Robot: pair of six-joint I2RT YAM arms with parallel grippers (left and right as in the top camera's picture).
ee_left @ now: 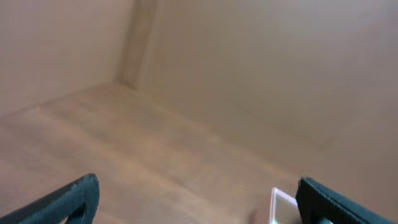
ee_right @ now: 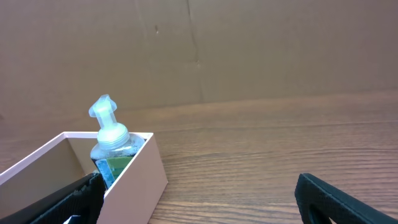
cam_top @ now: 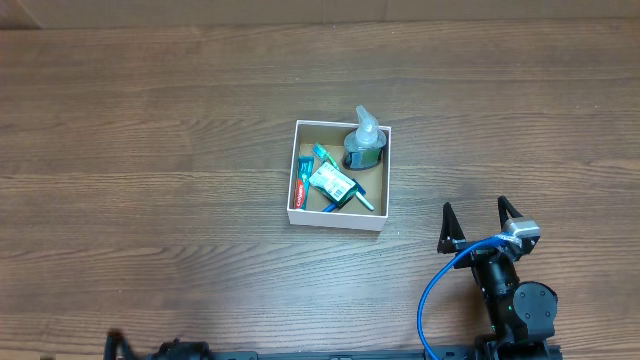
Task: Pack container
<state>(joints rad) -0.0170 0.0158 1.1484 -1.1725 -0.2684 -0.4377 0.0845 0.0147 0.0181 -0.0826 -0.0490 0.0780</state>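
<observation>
I look down from the overhead camera and see the container [cam_top: 340, 222] near the middle of the wooden table [cam_top: 150, 150]. It is a flat square box, white outside and brown inside, and it sits flat on the wood. Things are in it already. The clear pump bottle [cam_top: 364, 145] stands in the far right corner, with its white top poking up over the wall. A red toothpaste tube [cam_top: 300, 183] lies along the left wall. A small green packet [cam_top: 331, 181] lies in the middle, and a long teal stick [cam_top: 364, 201] that may be a toothbrush lies slanted under it.

The right gripper [cam_top: 475, 206] is on the near right side of the table, near the box but not touching it. Its two black fingers are spread wide apart and nothing is between them. A blue cable [cam_top: 430, 295] loops by the arm. From the right wrist camera I see the box corner low on the left and the pump bottle inside it — the fingers [ee_right: 336, 199] frame bare table.

The left gripper [ee_left: 199, 186] is spread wide too, and it holds nothing. Its camera shows blurry wood and a brown cardboard wall [ee_left: 249, 74]. A small pale shape [ee_left: 283, 202] shows by one finger — I cannot tell what it is. From overhead, only a dark bit of that arm shows at the bottom left edge, well apart from the box.
</observation>
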